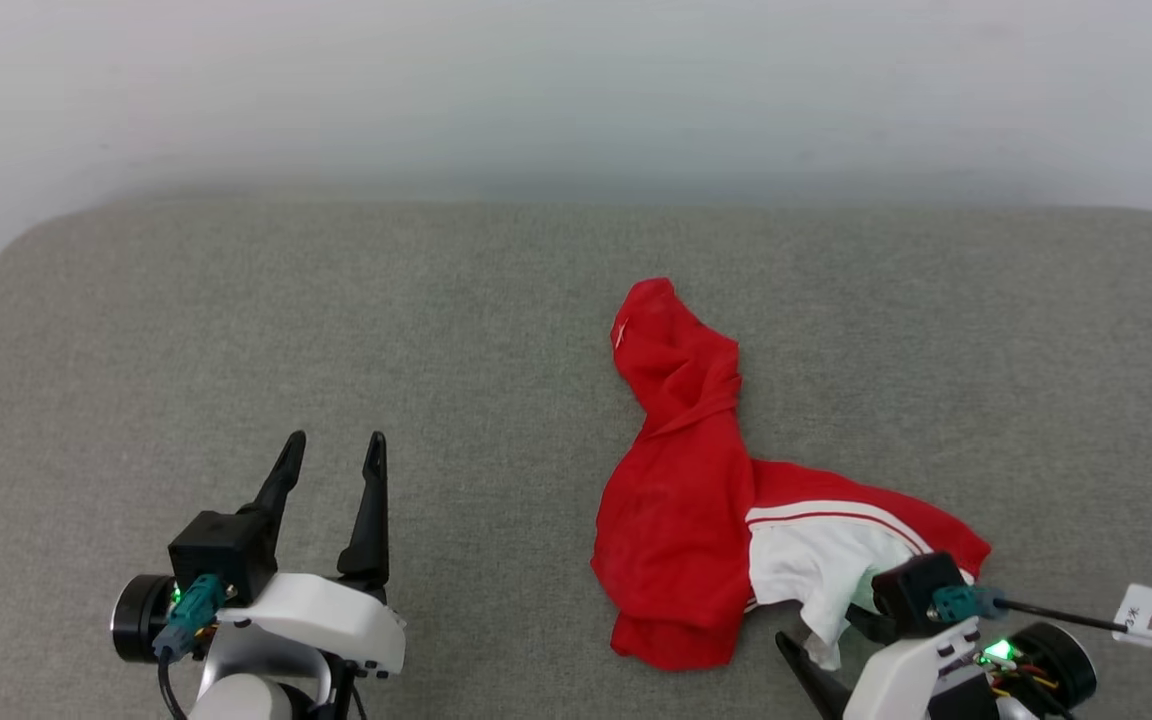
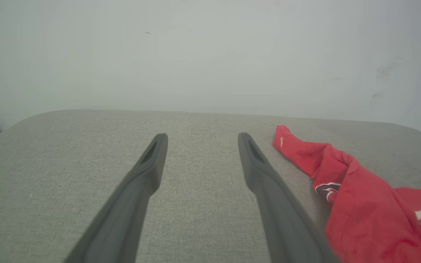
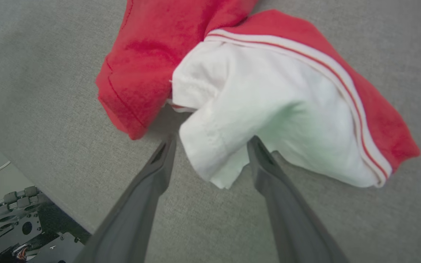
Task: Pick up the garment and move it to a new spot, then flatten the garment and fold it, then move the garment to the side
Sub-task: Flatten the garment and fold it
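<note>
Here, crumpled garment (image 1: 681, 500), long axis toward wall (image 1: 576, 90).

One garment (image 1: 681, 500); two hands: left hand (image 1: 336, 440), right hand (image 3: 212, 142); one grey cushion (image 1: 236, 330).

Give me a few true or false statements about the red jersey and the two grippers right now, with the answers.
1. The garment lies bunched on the grey fabric surface. True.
2. The left gripper is shut on the garment. False: it is open over bare surface, apart from the garment.
3. The white sleeve has its edge between the open fingers of the right gripper. True.
4. The garment is folded into a neat flat rectangle. False: it is crumpled and not yet flattened.
</note>
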### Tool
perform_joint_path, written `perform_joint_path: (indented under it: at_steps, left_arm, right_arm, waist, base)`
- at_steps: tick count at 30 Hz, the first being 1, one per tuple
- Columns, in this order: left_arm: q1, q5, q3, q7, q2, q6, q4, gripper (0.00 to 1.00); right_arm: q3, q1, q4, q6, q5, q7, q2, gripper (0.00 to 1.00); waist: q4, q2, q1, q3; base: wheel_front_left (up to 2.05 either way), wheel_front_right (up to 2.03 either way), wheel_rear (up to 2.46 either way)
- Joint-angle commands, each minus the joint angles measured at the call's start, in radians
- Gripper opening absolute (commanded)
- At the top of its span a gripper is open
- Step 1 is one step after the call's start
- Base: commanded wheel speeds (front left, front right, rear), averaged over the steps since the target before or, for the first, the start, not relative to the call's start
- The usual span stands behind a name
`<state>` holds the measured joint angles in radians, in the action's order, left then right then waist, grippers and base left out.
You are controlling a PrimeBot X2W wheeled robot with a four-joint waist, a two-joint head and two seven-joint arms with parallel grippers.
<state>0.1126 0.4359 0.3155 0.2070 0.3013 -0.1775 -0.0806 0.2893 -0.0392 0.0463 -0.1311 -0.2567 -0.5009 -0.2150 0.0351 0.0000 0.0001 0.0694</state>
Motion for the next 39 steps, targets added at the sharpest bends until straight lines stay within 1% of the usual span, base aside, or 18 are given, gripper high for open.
perform_joint_path:
  at_steps: [1,3,4,5,9,11,13,14,17,19,23,29,30,35,39]
  left_arm:
    - [0.013,0.005,0.000,0.008,-0.005,0.003,-0.003,1.00]
    - [0.024,0.006,0.002,0.012,-0.009,0.008,-0.009,1.00]
    - [0.029,0.005,0.003,0.016,-0.011,0.008,-0.012,1.00]
    - [0.036,0.004,0.003,0.017,-0.013,0.009,-0.013,1.00]
    - [0.047,0.004,0.003,0.024,-0.014,0.010,-0.025,1.00]
    - [0.058,0.005,0.002,0.028,-0.016,0.012,-0.031,1.00]
    - [0.062,0.007,0.002,0.033,-0.018,0.015,-0.038,1.00]
    - [0.062,0.007,0.002,0.033,-0.018,0.015,-0.038,1.00]
    - [0.072,0.006,0.004,0.036,-0.023,0.017,-0.040,1.00]
    - [0.079,0.007,0.006,0.036,-0.025,0.019,-0.044,1.00]
    - [0.088,0.007,0.012,0.040,-0.030,0.027,-0.054,1.00]
    - [0.102,0.009,0.013,0.046,-0.036,0.033,-0.066,1.00]
    - [0.105,0.010,0.012,0.047,-0.037,0.035,-0.068,1.00]
    - [0.120,0.007,0.014,0.051,-0.043,0.037,-0.076,1.00]
    - [0.124,0.002,0.013,0.052,-0.041,0.039,-0.084,1.00]
  right_arm:
    - [0.005,0.021,-0.009,0.001,0.004,0.007,0.001,1.00]
    - [0.006,0.046,-0.034,0.001,0.000,0.024,0.008,1.00]
    - [0.004,0.055,-0.045,0.001,0.003,0.031,0.008,0.37]
    - [0.004,0.064,-0.051,0.001,0.001,0.040,0.011,0.00]
    - [-0.014,0.107,-0.043,0.001,0.003,0.071,-0.008,0.00]
    - [-0.046,0.142,-0.008,0.001,0.012,0.088,-0.021,0.00]
    - [-0.101,0.189,0.027,0.001,0.027,0.084,-0.034,0.00]
    - [-0.101,0.189,0.027,0.001,0.027,0.084,-0.034,0.00]
    - [-0.161,0.242,0.040,0.001,0.036,0.070,-0.048,0.00]
    - [-0.215,0.278,0.026,0.001,0.037,0.058,-0.061,0.00]
    - [-0.346,0.327,-0.038,0.001,0.034,0.028,-0.076,0.00]
    - [-0.555,0.333,-0.176,0.001,0.012,-0.021,-0.070,0.00]
    - [-0.585,0.328,-0.203,0.001,0.000,-0.027,-0.058,0.00]
    - [-0.710,0.289,-0.329,0.001,0.004,-0.026,-0.025,0.00]
    - [-0.762,0.290,-0.437,0.001,-0.003,0.009,-0.005,0.00]
  waist:
    - [0.012,0.0000,-0.0001,0.021]
    - [0.019,0.0000,-0.0001,0.040]
    - [0.021,0.0000,-0.0001,0.046]
    - [0.023,0.0000,-0.0001,0.055]
    - [0.024,0.0000,-0.0001,0.074]
    - [0.021,0.0000,-0.0001,0.080]
    - [0.012,0.0000,-0.0001,0.083]
    - [0.012,0.0000,-0.0001,0.083]
    - [0.002,0.0000,-0.0001,0.088]
    - [-0.003,0.0000,-0.0001,0.093]
    - [-0.006,0.0000,-0.0001,0.105]
    - [0.002,0.0000,-0.0001,0.136]
    - [0.003,0.0000,-0.0001,0.141]
    - [0.012,0.0000,-0.0001,0.164]
    - [0.017,0.0000,-0.0001,0.170]
  base:
    - [0.00,0.00,0.00]
    - [0.00,0.00,0.00]
    - [0.00,0.00,0.00]
    - [0.00,0.00,0.00]
    - [0.00,0.00,0.00]
    - [0.00,0.00,0.00]
    - [0.00,0.00,0.00]
    - [0.00,0.00,0.00]
    - [0.00,0.00,0.00]
    - [0.00,0.00,0.00]
    - [0.00,0.00,0.00]
    - [0.00,0.00,0.00]
    - [0.00,0.00,0.00]
    - [0.00,0.00,0.00]
    - [0.00,0.00,0.00]
